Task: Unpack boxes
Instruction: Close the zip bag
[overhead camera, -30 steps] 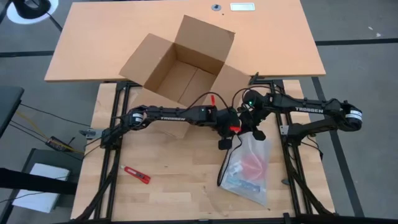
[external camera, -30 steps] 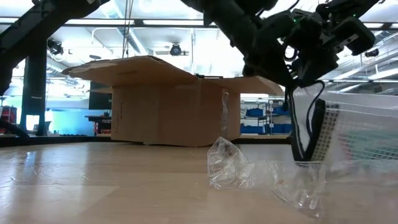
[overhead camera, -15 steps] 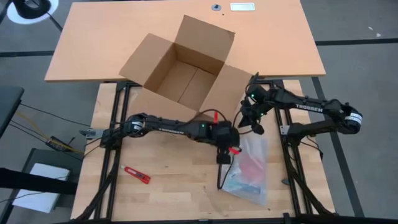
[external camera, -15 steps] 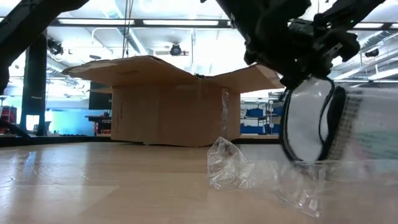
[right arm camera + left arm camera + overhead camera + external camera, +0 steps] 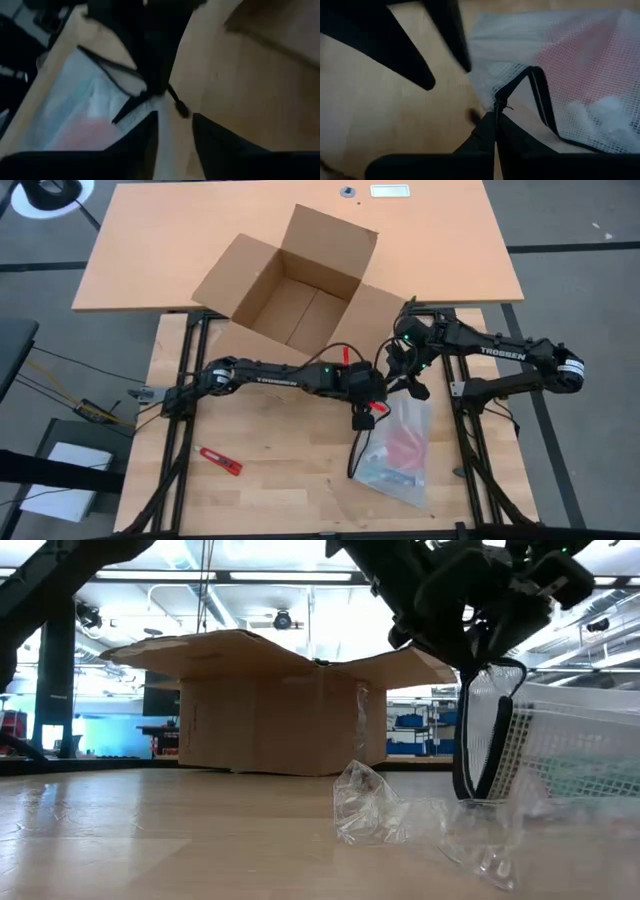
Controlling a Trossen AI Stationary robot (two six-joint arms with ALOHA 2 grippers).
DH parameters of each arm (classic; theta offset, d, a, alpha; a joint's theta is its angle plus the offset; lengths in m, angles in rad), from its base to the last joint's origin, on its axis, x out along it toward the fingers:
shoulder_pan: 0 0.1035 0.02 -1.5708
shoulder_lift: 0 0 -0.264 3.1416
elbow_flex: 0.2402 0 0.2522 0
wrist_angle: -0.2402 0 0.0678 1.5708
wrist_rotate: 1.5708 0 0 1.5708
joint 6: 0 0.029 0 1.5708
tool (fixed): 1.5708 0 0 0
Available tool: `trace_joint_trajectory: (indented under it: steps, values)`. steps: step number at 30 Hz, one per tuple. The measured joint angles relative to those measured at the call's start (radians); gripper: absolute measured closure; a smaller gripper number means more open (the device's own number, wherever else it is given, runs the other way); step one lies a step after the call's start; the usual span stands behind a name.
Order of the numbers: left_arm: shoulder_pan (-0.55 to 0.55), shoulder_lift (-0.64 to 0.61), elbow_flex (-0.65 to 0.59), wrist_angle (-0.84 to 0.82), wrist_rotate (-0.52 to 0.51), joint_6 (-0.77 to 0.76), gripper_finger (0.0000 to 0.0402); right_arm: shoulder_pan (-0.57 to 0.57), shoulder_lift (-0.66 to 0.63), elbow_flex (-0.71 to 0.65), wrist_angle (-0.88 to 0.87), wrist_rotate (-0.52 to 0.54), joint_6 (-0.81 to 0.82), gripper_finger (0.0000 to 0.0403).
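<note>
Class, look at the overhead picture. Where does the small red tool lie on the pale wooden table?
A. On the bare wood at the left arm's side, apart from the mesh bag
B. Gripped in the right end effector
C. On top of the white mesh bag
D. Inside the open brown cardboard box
A. The small red tool lies alone on the pale wooden table, well clear of the white mesh bag and the open brown cardboard box.

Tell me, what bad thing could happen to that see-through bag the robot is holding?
The left end effector is pinching only the dark edge of the mesh bag, so the bag might slip out or tear. The right end effector is open right beside that edge and could bump the left one. The bag lies well in from the table's right edge and is unlikely to slide off. The cardboard box looks safe.
</note>
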Motion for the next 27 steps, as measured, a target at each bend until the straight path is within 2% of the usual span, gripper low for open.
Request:
trace_joint_trajectory:
  steps: [6, 10, 14, 17, 19, 24, 27]
  values:
    - [0.006, -0.004, 0.0, 0.012, 0.042, 0.0, 0.0391, 0.023, 0.001, 0.0, -0.031, -0.015, -0.039, 0.0208]
    - [0.005, -0.008, 0.0, 0.061, 0.049, -0.008, 0.039, 0.037, 0.005, -0.001, -0.048, -0.018, -0.087, 0.02]
    - [0.01, -0.015, 0.0, 0.074, 0.051, -0.031, 0.039, 0.061, 0.005, -0.001, -0.049, -0.018, -0.1, 0.021]
    - [0.013, -0.015, 0.0, 0.084, 0.051, -0.033, 0.039, 0.074, 0.005, -0.001, -0.048, -0.017, -0.103, 0.0233]
    - [0.012, -0.015, 0.0, 0.095, 0.05, -0.039, 0.039, 0.079, 0.005, -0.001, -0.047, -0.016, -0.111, 0.0262]
    - [0.012, -0.015, 0.0, 0.098, 0.046, -0.052, 0.039, 0.079, 0.005, 0.0, -0.045, 0.004, -0.118, 0.0382]
    - [0.013, -0.015, 0.0, 0.09, 0.043, -0.052, 0.0389, 0.064, 0.005, -0.001, -0.04, 0.034, -0.05, 0.0395]
